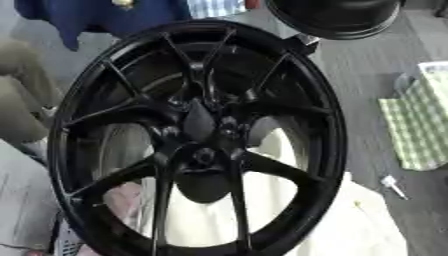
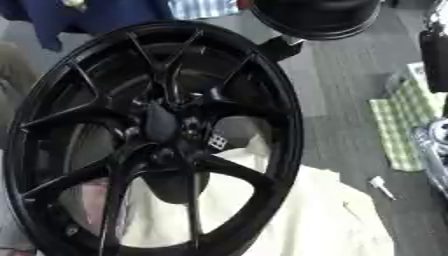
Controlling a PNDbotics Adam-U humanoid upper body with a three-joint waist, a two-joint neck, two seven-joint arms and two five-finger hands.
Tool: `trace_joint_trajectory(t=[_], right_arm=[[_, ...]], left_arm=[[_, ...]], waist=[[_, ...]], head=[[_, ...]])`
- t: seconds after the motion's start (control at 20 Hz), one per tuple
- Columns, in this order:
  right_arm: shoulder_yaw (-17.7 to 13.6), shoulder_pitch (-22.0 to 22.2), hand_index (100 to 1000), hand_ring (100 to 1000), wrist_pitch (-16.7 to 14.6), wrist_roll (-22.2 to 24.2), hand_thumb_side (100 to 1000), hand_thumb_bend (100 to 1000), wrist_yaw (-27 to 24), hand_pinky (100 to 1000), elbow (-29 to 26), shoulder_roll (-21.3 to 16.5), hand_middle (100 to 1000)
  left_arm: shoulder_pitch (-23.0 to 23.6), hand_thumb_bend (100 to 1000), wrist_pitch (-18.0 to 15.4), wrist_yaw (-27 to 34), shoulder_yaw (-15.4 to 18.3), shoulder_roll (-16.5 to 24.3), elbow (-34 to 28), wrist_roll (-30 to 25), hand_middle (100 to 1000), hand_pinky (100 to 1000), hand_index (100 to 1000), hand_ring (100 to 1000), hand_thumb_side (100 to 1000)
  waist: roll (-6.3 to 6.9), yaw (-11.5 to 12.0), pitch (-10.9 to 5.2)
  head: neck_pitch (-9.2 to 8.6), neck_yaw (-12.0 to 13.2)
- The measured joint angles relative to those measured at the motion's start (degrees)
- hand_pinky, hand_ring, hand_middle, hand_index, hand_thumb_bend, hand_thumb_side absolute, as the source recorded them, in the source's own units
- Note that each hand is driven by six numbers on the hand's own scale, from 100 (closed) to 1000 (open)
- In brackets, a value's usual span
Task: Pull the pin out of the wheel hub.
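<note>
White cloth lay behind the black wheel hub [image 1: 199, 135]; no robot hand showed, its state untellable; I'd grip near the centre.

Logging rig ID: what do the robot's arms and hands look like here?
Little shows. At the right eye view's right edge, the right arm: a black rounded segment above, a shiny silver joint below. No cables or markings visible. No hand can be made out against the black wheel.
</note>
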Motion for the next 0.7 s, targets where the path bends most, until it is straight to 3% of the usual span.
trace_joint_trajectory(t=[0.3, 0.35, 0.45, 0.5, 0.55, 0.6, 0.65, 0.7], right_arm=[[-0.5, -0.1, 720, 561, -0.1, -0.3, 562, 100, 0.6, 536, 0.0, 0.0, 560], [-0.6, -0.1, 720, 561, -0.1, -0.3, 565, 100, 0.7, 537, 0.0, 0.0, 560], [-0.8, -0.1, 720, 562, -0.1, -0.4, 563, 100, 0.9, 537, 0.0, 0.0, 561], [-0.8, -0.2, 721, 562, -0.2, -0.4, 563, 100, 0.9, 537, 0.0, 0.0, 561], [-0.8, -0.4, 721, 562, -0.2, -0.4, 563, 100, 0.9, 538, 0.0, 0.0, 561], [-0.8, -0.4, 721, 562, -0.2, -0.4, 563, 100, 0.9, 538, 0.0, 0.0, 561], [-0.9, -0.5, 721, 562, -0.2, -0.5, 563, 100, 0.9, 538, 0.0, 0.0, 561], [-1.0, -0.5, 721, 562, -0.2, -0.5, 563, 100, 1.0, 538, 0.0, 0.0, 561]], left_arm=[[10.4, 100, -0.2, -1.0, 8.8, 7.2, 10.3, 11.5, 356, 706, 556, 559, 184], [11.9, 100, -0.5, -1.4, 9.9, 8.0, 12.0, 13.1, 371, 713, 573, 567, 121], [14.7, 100, -1.4, -1.6, 11.7, 9.2, 15.0, 15.6, 408, 731, 613, 587, 173], [15.9, 100, -2.1, -1.4, 12.3, 9.7, 16.2, 16.3, 495, 768, 703, 642, 312], [17.0, 163, -2.9, -1.1, 12.9, 10.1, 17.2, 16.6, 682, 840, 851, 777, 525], [17.9, 207, -3.9, -0.5, 13.2, 10.3, 18.0, 16.2, 712, 855, 865, 796, 557], [18.7, 341, -5.1, 0.0, 13.3, 10.6, 18.7, 15.2, 771, 888, 905, 837, 669], [19.4, 369, -6.3, 0.5, 13.5, 10.7, 19.3, 13.9, 778, 889, 911, 841, 716]], waist=[[-0.75, 0.9, -0.05], [-0.85, 1.1, -0.05], [-1.03, 1.2, -0.05], [-1.09, 1.3, -0.05], [-1.12, 1.3, -0.05], [-1.18, 1.3, -0.05], [-1.21, 1.3, -0.05], [-1.23, 1.3, -0.06]], head=[[-0.13, -0.5], [-0.14, -0.5], [-0.17, -0.6], [-0.22, -0.6], [-0.35, -0.7], [-0.49, -0.7], [-0.59, -0.7], [-0.62, -0.7]])
